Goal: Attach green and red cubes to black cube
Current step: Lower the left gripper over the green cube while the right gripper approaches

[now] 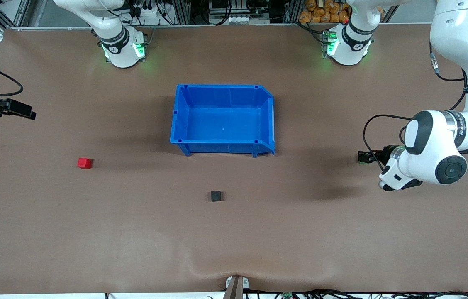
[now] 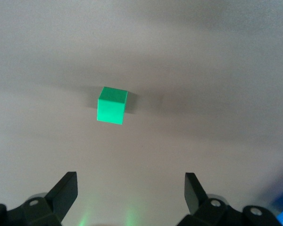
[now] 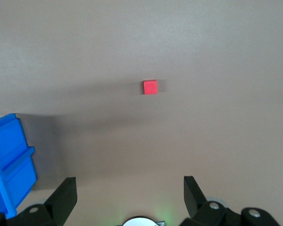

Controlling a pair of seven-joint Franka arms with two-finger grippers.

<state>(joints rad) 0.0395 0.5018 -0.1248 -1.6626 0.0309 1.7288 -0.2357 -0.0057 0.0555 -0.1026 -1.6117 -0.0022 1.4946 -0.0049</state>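
- Right pincer (image 3: 127, 195) hangs over the counter (image 1: 134, 232) at the right arm's end, fingers spread wide and gripping nothing; the right wrist view looks down on the red cube.
- Red cube (image 1: 84, 162) sits alone on the counter toward that same end, well apart from the blue bin (image 1: 222, 120).
- Black cube (image 1: 216, 196) rests mid-counter, nearer the front camera than the bin.
- Left pincer (image 2: 129, 193) hangs over the left arm's end, fingers likewise parted and released, with the green cube (image 2: 112, 105) lying on the counter under it, untouched.
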